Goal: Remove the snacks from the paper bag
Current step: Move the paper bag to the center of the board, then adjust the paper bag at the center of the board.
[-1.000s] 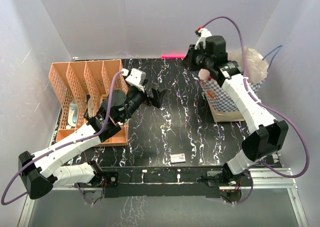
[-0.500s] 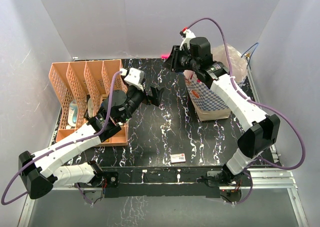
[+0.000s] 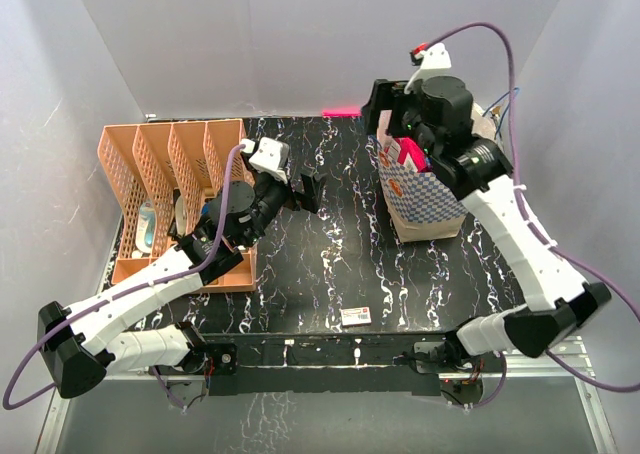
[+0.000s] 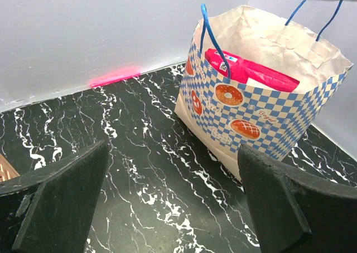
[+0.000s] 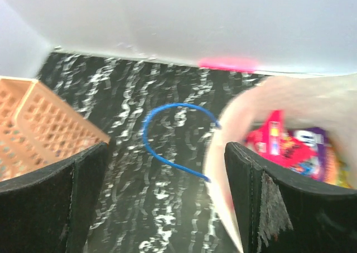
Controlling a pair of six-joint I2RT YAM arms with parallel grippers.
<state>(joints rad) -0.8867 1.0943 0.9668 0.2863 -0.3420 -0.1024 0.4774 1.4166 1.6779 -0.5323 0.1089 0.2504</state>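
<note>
Right gripper (image 5: 164, 194) over the paper bag (image 4: 251, 122) of snacks (image 4: 254, 73).
It and the left gripper (image 4: 173, 203) both gape wide, holding nothing.

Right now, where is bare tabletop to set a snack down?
Bare tabletop runs between the left fingers and the paper bag, down to the small white box. The orange rack crowds the left side.

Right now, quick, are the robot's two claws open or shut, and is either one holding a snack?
Left gripper: open, holding nothing.
Right gripper: open, holding nothing.
</note>
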